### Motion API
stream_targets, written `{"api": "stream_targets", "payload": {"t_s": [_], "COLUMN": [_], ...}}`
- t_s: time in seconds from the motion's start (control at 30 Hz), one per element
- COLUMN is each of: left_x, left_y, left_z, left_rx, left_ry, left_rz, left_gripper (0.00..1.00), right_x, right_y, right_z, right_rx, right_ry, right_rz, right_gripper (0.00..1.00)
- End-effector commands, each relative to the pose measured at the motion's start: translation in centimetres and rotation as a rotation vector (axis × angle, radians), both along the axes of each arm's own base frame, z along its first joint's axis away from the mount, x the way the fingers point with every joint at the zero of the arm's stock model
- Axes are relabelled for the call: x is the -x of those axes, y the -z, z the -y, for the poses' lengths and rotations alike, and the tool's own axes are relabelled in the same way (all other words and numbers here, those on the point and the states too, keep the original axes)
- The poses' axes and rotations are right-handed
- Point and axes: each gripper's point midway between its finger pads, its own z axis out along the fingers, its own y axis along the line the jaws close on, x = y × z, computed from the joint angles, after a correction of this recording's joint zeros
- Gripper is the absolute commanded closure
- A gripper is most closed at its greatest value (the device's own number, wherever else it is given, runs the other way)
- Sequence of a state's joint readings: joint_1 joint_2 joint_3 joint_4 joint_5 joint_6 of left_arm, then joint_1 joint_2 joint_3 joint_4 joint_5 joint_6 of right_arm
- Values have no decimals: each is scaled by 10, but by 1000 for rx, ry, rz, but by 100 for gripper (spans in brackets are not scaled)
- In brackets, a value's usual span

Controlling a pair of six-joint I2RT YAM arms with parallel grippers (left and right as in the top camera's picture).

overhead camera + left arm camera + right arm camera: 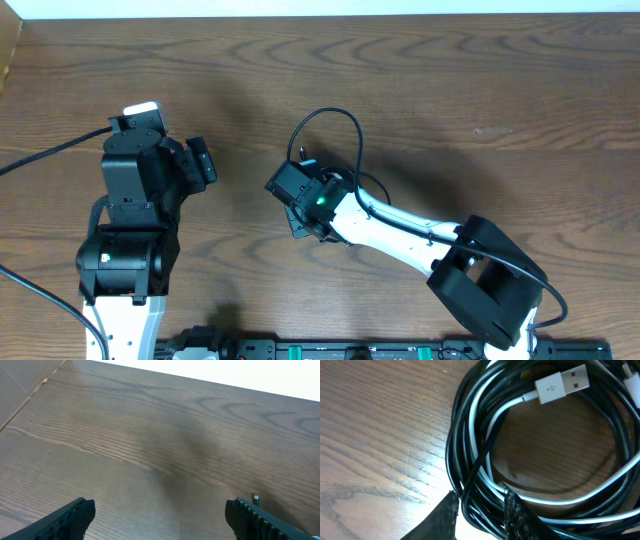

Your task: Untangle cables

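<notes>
Right end effector (pixel 480 507) is part open around several strands of cables (pixel 457 455) at once, black plus white cable (pixel 483 435). Coil near bench (pixel 150 420) middle, mostly hidden under that end effector in overhead. Left end effector (pixel 160 512) spread, empty, toward left edge, well apart from coil.

Risks:
- Pull drags whole bundle; loops likely tighten instead of separating.
- White USB plug (pixel 562 382) lies across coil, may snag on black loops.
- No counter-hold, so bundle may just slide.

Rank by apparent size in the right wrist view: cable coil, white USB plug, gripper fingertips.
1. cable coil, largest.
2-3. the right gripper fingertips and white USB plug look alike; fingertips are cropped and nearest the camera, so unranked.
</notes>
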State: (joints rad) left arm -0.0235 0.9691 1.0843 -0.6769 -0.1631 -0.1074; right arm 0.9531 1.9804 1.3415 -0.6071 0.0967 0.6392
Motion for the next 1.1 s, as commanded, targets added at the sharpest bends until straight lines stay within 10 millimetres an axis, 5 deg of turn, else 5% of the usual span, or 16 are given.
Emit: {"api": "stream_targets", "payload": {"t_s": [0.0, 0.27, 0.6, 0.83, 1.07], "left_x": [-1, -1, -1, -1, -1], "left_y": [-6, -6, -6, -6, -6], "left_z": [0, 0, 0, 0, 0], "left_rx": [4, 4, 4, 4, 4], "left_ry": [-4, -3, -3, -4, -3], "left_rz": [13, 13, 13, 13, 13], "left_gripper": [11, 11, 11, 12, 11], "right_x": [1, 4, 6, 12, 15], "right_y": [3, 16, 19, 20, -9], "right_z": [-1, -1, -2, -6, -4], "right_rx": [4, 16, 16, -7, -13], "right_ry": [-8, -13, -16, -29, -57], "right_rz": [1, -26, -39, -72, -70], "right_gripper": [72, 72, 99, 99, 99]}}
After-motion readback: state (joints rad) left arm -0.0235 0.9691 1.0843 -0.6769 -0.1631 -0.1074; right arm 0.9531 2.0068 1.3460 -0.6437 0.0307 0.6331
